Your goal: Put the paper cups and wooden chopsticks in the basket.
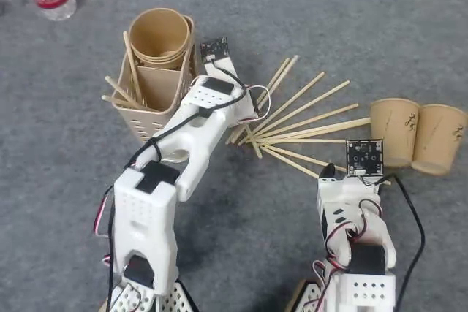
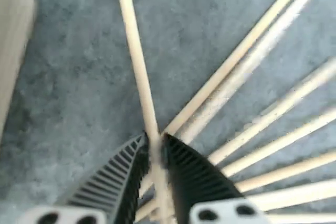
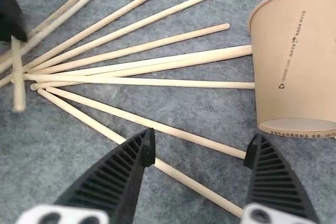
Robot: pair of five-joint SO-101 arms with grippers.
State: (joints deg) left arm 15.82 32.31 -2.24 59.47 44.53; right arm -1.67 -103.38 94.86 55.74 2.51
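Between the jaws of the left gripper (image 2: pixel 155 141), pinched narrow on it, one wooden chopstick (image 2: pixel 134 51) should be lifted straight clear of the crossing chopsticks (image 2: pixel 239 56) before swinging to the basket (image 1: pixel 139 118) close beside; right gripper (image 3: pixel 201 142) stands spread wide.

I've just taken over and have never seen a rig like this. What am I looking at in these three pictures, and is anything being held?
These are two robot arms side by side on a carpeted table. The high view looks down on both; each other picture comes from a camera on one arm's wrist. The basket beside the left arm holds stacked cups and a few chopsticks. Loose chopsticks lie fanned out in the middle, with two more cups to their right. The left arm's fingers are shut on one chopstick. The right arm's fingers are open and empty, over the fan's edge near the nearest cup.
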